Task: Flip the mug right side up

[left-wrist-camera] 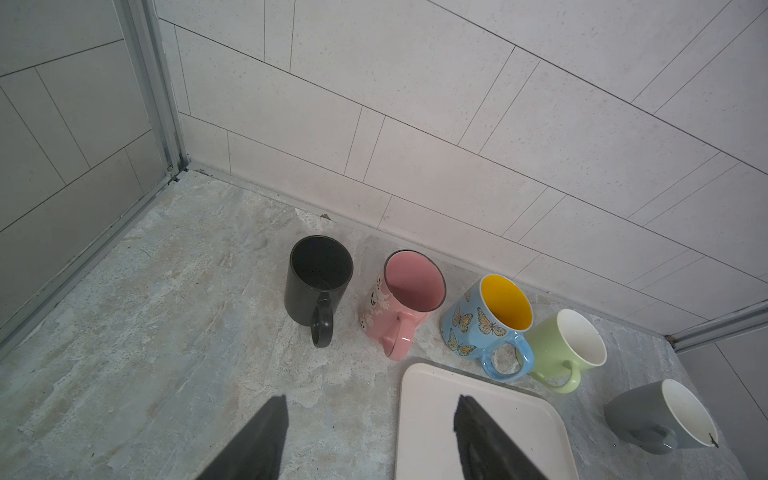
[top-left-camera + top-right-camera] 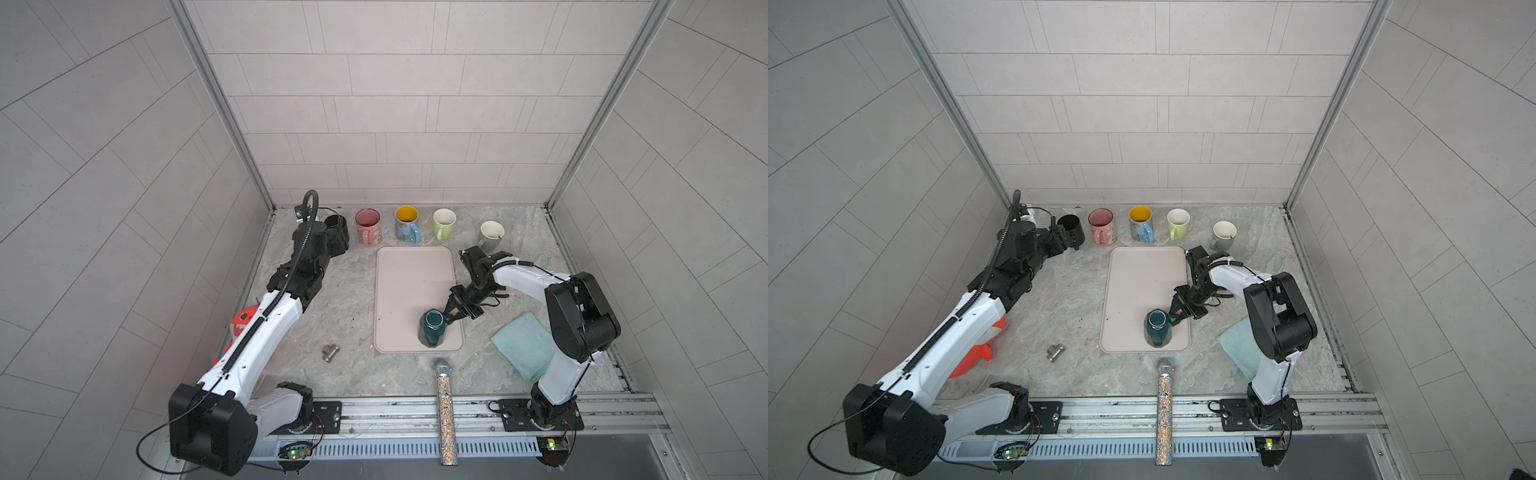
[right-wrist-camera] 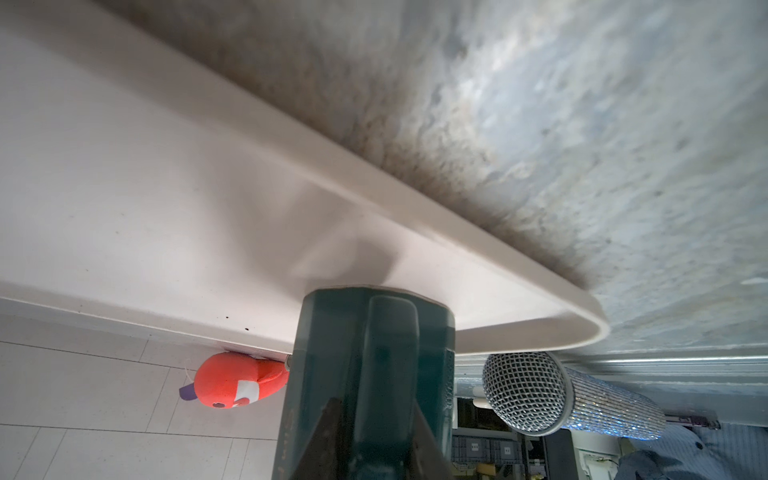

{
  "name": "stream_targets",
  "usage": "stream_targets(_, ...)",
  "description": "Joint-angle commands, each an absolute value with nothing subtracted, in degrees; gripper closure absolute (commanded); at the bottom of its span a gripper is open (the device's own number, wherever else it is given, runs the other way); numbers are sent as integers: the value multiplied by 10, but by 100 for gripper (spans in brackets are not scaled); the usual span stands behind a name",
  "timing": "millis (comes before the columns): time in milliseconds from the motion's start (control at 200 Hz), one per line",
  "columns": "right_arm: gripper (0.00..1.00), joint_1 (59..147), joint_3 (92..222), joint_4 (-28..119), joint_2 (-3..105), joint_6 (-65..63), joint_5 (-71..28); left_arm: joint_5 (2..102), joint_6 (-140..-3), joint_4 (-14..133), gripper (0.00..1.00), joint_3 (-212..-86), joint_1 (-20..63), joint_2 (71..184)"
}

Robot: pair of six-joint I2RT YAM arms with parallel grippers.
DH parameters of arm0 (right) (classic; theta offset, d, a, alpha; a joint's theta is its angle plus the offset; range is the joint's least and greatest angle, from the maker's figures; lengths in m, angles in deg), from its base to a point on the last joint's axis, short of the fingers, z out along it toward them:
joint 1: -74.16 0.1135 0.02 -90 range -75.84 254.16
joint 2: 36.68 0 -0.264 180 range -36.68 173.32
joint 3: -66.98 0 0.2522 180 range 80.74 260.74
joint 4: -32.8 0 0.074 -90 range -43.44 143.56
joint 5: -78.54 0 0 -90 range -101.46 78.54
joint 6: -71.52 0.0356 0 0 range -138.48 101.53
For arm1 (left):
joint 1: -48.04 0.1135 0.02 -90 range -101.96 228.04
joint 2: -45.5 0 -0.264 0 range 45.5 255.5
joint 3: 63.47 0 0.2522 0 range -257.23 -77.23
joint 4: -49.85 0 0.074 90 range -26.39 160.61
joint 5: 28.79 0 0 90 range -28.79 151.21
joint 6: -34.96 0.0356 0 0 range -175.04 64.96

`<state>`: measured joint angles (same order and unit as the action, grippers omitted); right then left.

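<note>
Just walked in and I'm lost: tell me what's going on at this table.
The right gripper has its fingers on either side of the handle of a dark teal mug, apparently pinching it. The mug stands upside down on a beige tray, so it has not been turned yet. The left gripper hangs open and empty near an upright black mug.

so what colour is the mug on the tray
Dark teal mug; it shows best in a top view.
</note>
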<state>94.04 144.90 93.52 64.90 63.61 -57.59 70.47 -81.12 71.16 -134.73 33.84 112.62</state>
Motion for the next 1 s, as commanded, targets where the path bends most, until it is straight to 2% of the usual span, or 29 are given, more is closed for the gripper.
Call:
stream_targets(0, 78, 944, 1453, 955, 654, 643, -569, 709, -811, 706, 31, -1342, 344, 1113)
stream_targets(300, 91, 944, 1454, 952, 658, 642, -568, 707, -813, 706, 31, -1340, 344, 1116)
stream_targets(395, 100, 944, 1453, 950, 659, 642, -568, 708, -812, 705, 31, -1340, 345, 1116)
stream_targets(996, 100, 942, 1508, 862, 635, 597, -562, 704, -814, 709, 30, -1345, 347, 1118)
